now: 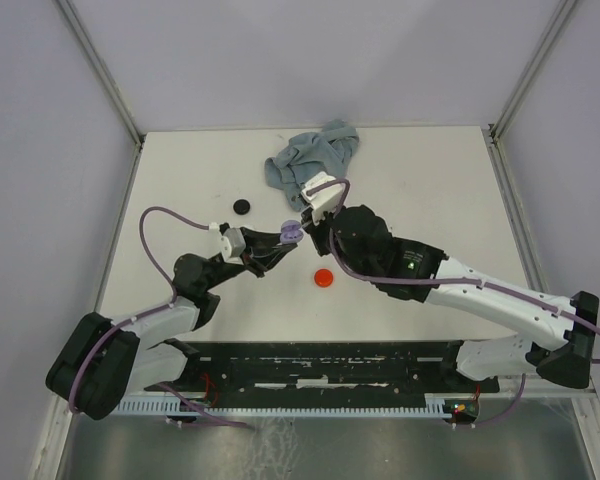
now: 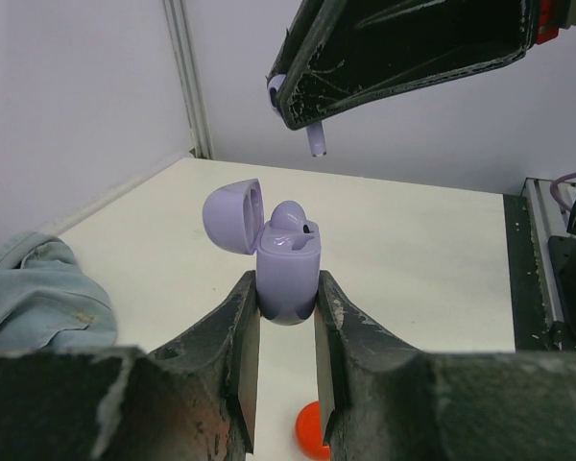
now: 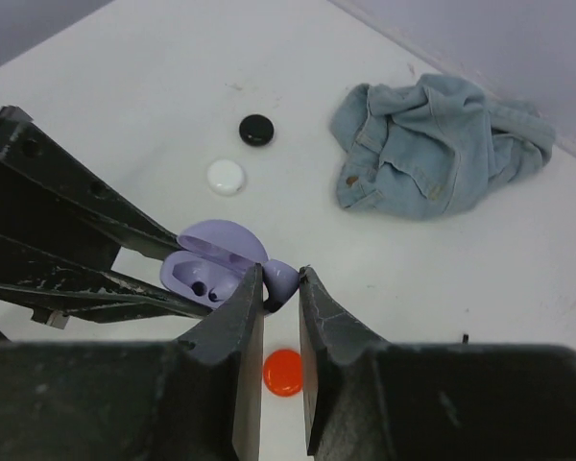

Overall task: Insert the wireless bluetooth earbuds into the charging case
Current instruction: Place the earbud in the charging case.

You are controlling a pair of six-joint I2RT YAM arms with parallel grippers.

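The white table (image 1: 430,180) carries everything, and both arms reach in from its near edge to meet at the lilac charging case (image 2: 288,264), which is held up above the surface near the table's middle.

A crumpled denim cloth (image 1: 315,160) lies on the far side of the case, well apart from it.

The left gripper (image 2: 286,293) comes at the case from the left. Its jaws are clamped on the lower body of the case, one finger on each side, and hold it upright. The case's lid (image 2: 232,216) stands open, hinged back to the left in the left wrist view.

The right gripper (image 3: 280,283) hangs just above the case's open mouth. Its jaws are drawn almost together and pinch a small lilac piece.

Three round discs lie on the table around the case. The red disc (image 3: 284,372) is on the near side, close under the case. The black disc (image 3: 256,129) is off to the case's left and farther back. The white disc (image 3: 226,176) lies between the black disc and the case.

The seated earbud (image 2: 290,213), also lilac, already rests in one socket of the case, its rounded top rising above the rim. The held earbud (image 2: 317,141) is the piece in the right gripper. Its stem points straight down, above the case and not touching it.
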